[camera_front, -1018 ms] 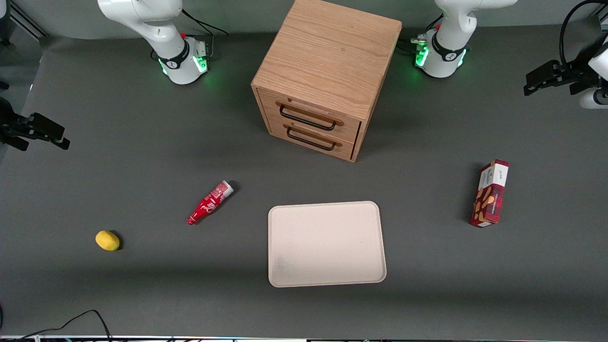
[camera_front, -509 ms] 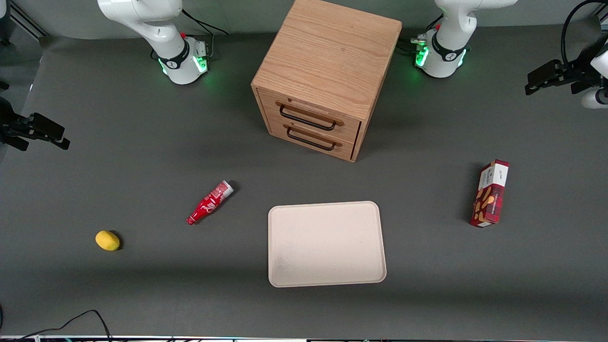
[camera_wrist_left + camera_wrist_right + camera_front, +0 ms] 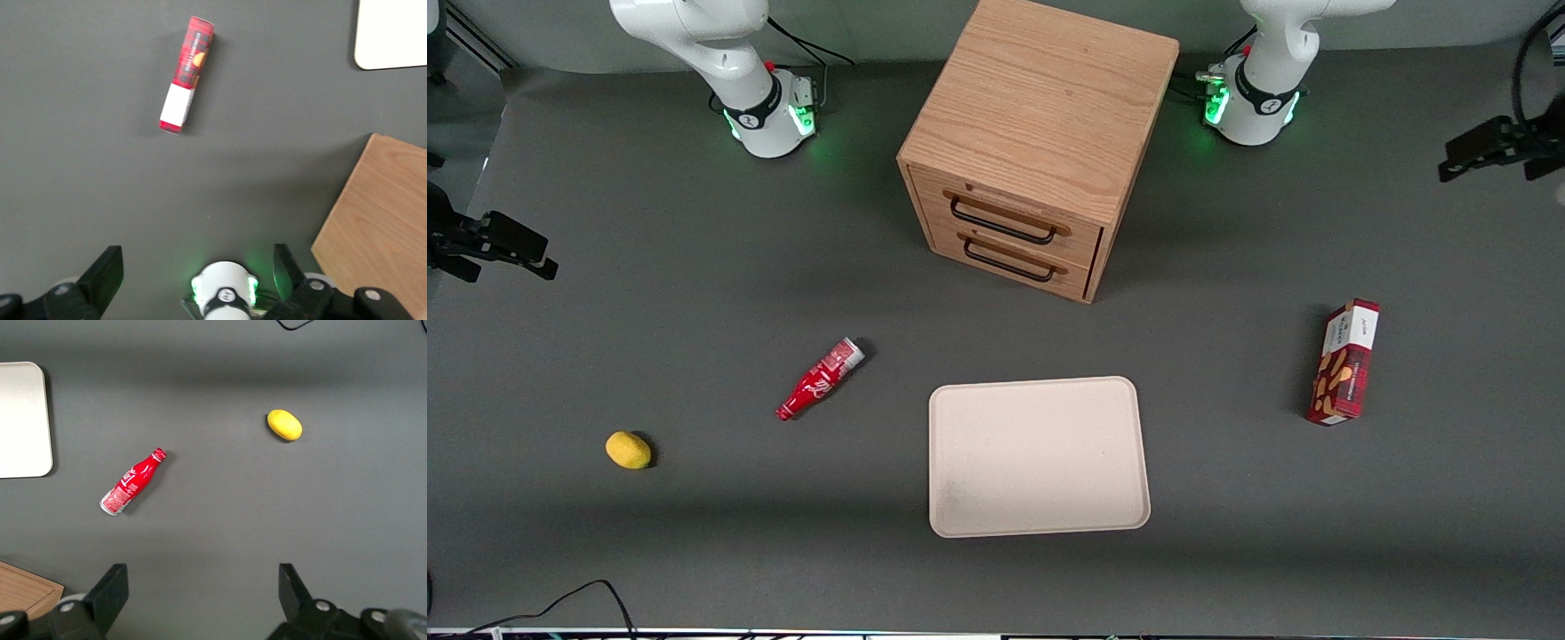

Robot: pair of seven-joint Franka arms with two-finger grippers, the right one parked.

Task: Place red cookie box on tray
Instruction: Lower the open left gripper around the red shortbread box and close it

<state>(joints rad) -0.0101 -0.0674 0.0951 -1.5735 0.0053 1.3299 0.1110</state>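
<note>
While the tray (image 3: 1039, 456) holds nothing, the jaws (image 3: 193, 270) hang seemingly open above the table, red cookie box (image 3: 1344, 363) apart

We see a dark grey desk (image 3: 694, 267) carrying five things. A wooden drawer cabinet (image 3: 1040, 133) stands farthest from the front camera. Nearer to it lies the tray (image 3: 1039, 456) — flat, pale beige, bare. The red cookie box (image 3: 1345, 362) lies on its side toward the working arm's end, well apart from the tray. Toward the parked arm's end lie a small red bottle (image 3: 819, 379) and, nearer the camera, a yellow lemon (image 3: 629, 450). The hand (image 3: 1494, 147) hovers above the desk's working-arm end — fingers spread wide.
</note>
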